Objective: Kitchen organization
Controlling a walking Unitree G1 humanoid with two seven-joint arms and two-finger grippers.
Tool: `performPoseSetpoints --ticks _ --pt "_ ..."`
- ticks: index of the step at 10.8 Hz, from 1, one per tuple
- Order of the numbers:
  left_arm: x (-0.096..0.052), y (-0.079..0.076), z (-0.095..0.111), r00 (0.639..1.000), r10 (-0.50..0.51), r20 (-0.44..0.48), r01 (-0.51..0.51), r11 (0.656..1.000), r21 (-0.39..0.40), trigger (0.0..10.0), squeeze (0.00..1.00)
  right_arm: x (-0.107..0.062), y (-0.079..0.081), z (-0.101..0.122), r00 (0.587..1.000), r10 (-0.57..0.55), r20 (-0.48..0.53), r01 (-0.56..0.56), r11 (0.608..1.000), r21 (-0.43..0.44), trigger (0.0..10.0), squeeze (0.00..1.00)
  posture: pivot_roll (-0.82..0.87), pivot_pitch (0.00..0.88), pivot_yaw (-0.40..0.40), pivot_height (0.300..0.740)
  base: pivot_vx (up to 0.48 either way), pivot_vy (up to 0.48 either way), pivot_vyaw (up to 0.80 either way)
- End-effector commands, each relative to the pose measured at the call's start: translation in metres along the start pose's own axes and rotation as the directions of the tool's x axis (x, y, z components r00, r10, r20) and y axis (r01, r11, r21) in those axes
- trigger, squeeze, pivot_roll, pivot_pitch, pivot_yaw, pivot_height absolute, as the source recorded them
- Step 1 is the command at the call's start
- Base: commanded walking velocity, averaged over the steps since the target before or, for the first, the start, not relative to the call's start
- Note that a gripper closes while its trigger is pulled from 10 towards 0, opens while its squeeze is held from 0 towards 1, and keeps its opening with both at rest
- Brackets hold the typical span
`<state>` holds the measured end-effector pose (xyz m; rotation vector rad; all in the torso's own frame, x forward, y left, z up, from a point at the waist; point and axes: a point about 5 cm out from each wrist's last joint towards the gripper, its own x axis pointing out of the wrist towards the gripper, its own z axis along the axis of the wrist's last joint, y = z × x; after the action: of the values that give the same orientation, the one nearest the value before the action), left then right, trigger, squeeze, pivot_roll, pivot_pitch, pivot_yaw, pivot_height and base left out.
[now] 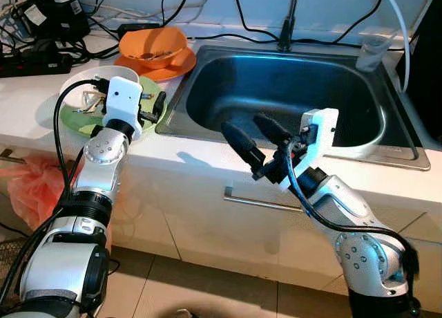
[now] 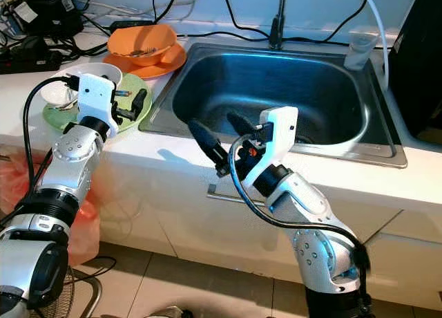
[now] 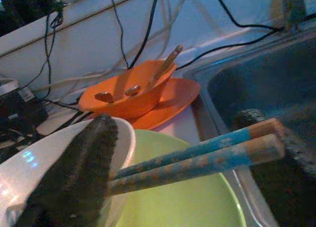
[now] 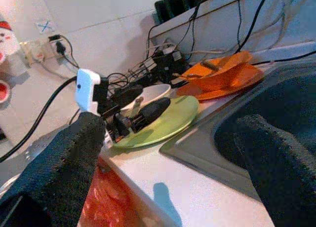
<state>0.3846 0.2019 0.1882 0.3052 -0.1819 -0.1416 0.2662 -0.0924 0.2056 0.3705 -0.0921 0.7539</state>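
While the left gripper hangs over the green plate on the counter, its fingers are open around a pair of chopsticks, blue-banded with wooden tips, which point out toward the sink. Beside them on the plate sits a white bowl, and further back an orange bowl rests on an orange plate with what looks like a spoon or two inside. The right gripper hovers at the sink's front edge with its fingers spread wide and nothing between them. By my reading, the step in hand is clearing the dirty things into the sink, starting with the chopsticks still resting on the dishes. Next, the left arm would need to close its gripper on the chopsticks, swing right, past the sink's rim, and lower before letting go, keeping the sticks level so they do not slip from the pinch. The right gripper seems placed to take a dish after that.
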Motion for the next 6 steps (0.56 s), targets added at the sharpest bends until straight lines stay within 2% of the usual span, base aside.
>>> performPoseSetpoints --ticks 1,6 --pt "0.0022 0.0011 0.0029 1.0 -0.003 0.011 0.004 1.0 -0.018 0.0 0.0 -0.0009 0.0042 0.0038 1.0 0.028 0.008 -0.028 1.0 -0.001 10.0 0.0 0.06 0.052 0.052 0.74 0.0 0.0 0.0" --pt "0.0018 0.0016 0.0049 0.999 0.0 0.037 0.001 1.0 -0.014 0.0 0.0 -0.0024 0.0018 0.002 1.0 0.01 -0.006 -0.011 1.0 -0.021 10.0 0.0 0.06 0.052 0.053 0.74 0.0 0.0 0.0"
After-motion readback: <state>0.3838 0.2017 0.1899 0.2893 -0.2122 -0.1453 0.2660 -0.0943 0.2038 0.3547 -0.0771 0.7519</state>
